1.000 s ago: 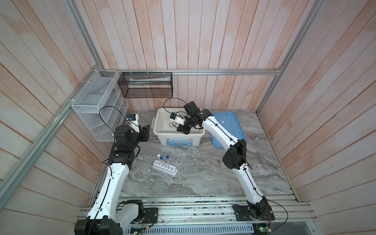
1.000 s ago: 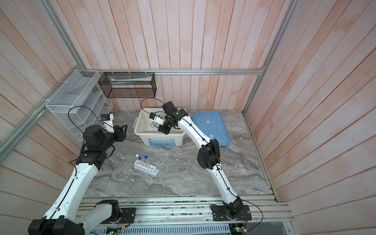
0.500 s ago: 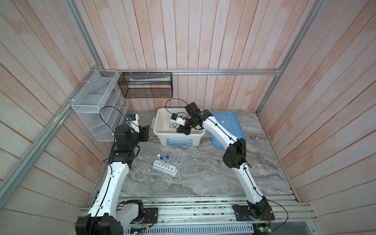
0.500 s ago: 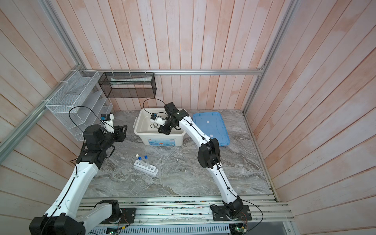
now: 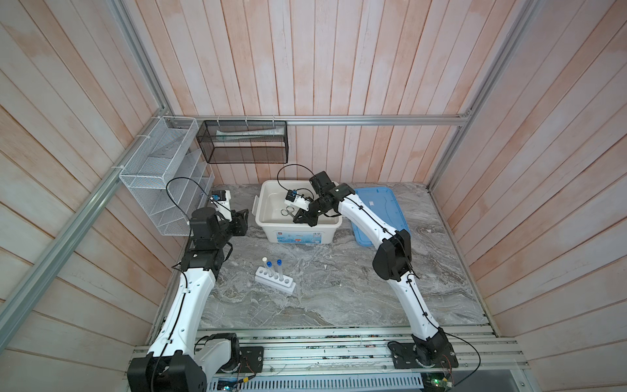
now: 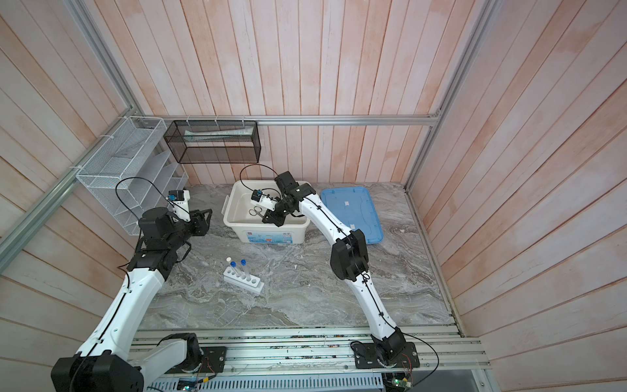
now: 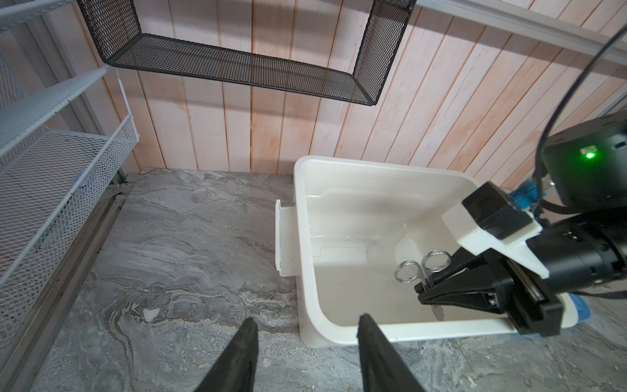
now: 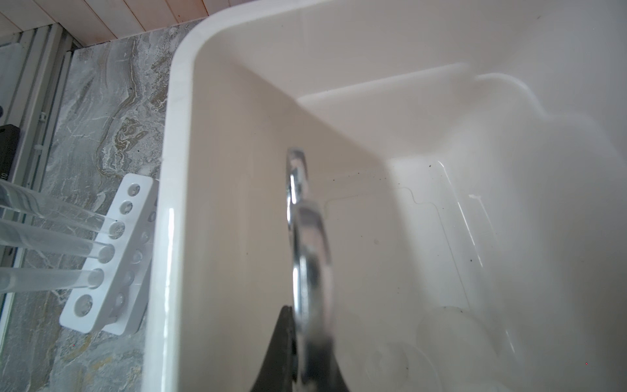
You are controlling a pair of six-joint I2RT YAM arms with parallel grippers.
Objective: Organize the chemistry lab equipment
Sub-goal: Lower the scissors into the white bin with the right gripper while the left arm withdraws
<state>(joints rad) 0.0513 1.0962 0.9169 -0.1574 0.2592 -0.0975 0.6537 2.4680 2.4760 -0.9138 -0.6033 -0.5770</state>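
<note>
A white six-hole rack (image 5: 275, 280) (image 6: 244, 281) (image 8: 101, 261) stands on the marble in front of the bin. It holds three clear tubes (image 5: 271, 268) (image 6: 237, 268) (image 8: 51, 242), two with blue caps and one with a white cap. My right gripper (image 5: 299, 219) (image 6: 268, 219) (image 7: 424, 296) (image 8: 305, 325) reaches into the white bin (image 5: 262, 207) (image 6: 228, 207) (image 7: 300, 210) (image 8: 176, 142). It is shut on metal scissors (image 5: 287, 212) (image 6: 255, 212) (image 7: 422, 275) (image 8: 305, 244), ring handles pointing away from it. My left gripper (image 5: 243, 217) (image 6: 205, 217) (image 7: 308, 319) hangs open and empty by the bin's near left corner. A faint clear round shape (image 8: 448, 334) lies on the bin floor.
A blue lid (image 5: 380, 210) (image 6: 353, 210) lies flat to the right of the bin. A white wire shelf unit (image 5: 159, 176) (image 7: 51, 159) hangs on the left wall and a black mesh basket (image 5: 244, 142) (image 7: 237, 64) on the back wall.
The left jaws have narrowed a little. Both arms stay about where they were, the right one still gripping the scissors in the bin.
</note>
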